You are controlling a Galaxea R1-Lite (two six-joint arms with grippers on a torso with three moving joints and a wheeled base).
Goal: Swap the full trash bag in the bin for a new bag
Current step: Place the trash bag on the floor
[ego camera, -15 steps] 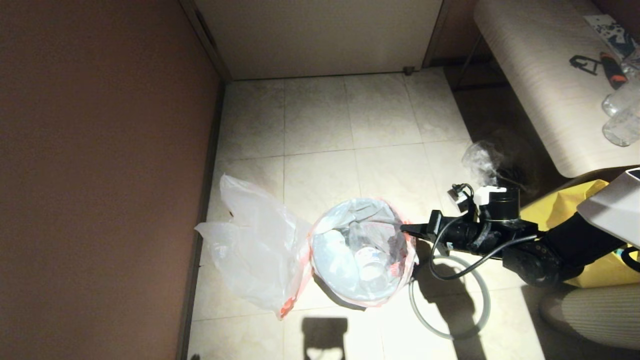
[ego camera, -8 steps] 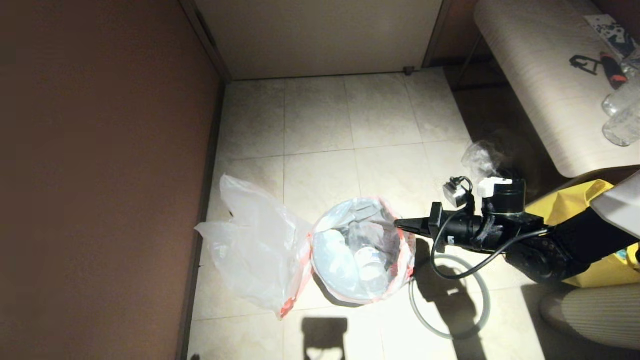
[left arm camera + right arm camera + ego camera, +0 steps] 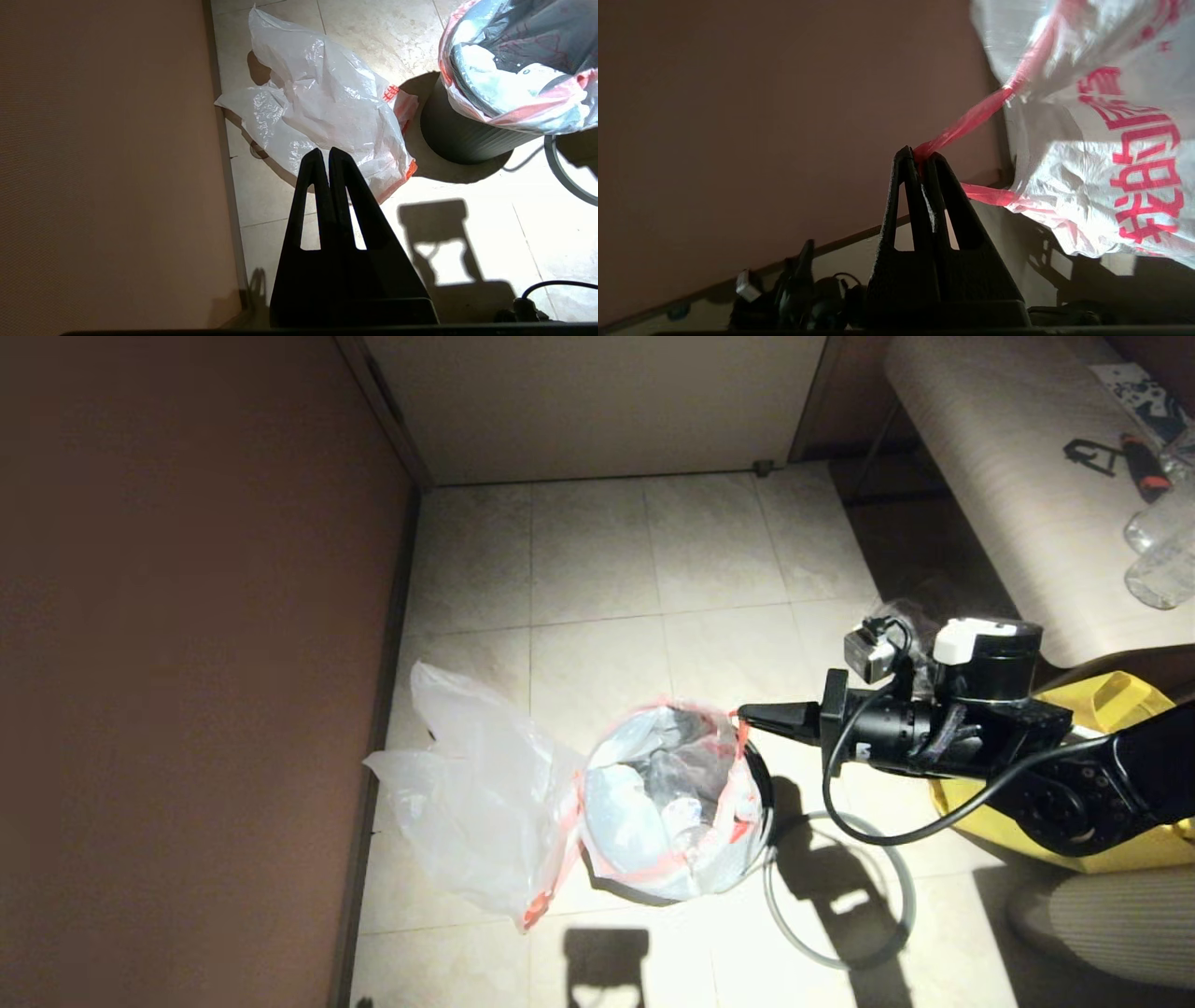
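The black bin (image 3: 762, 789) stands on the tiled floor with the full trash bag (image 3: 667, 793) in it, white with red print and holding bottles. My right gripper (image 3: 742, 714) hangs just above the bin's far right edge. It is shut on the bag's red-orange handle (image 3: 962, 128), which runs taut from the closed jaws to the bag (image 3: 1111, 140). The new bag (image 3: 476, 793) lies crumpled on the floor left of the bin, against the wall. My left gripper (image 3: 325, 151) is shut and empty, hovering above the floor near the new bag (image 3: 327, 107), and is out of the head view.
A grey hoop (image 3: 768, 896) lies on the floor right of the bin. A yellow tote (image 3: 1111, 695) and a small clear bag (image 3: 896, 616) sit behind my right arm. A bench (image 3: 1008, 476) with bottles (image 3: 1162, 551) is at far right. A brown wall (image 3: 187, 663) runs along the left.
My right gripper has risen and drawn back with the handle. The bag's right edge has lifted off the bin's rim, and the bin's black edge now shows.
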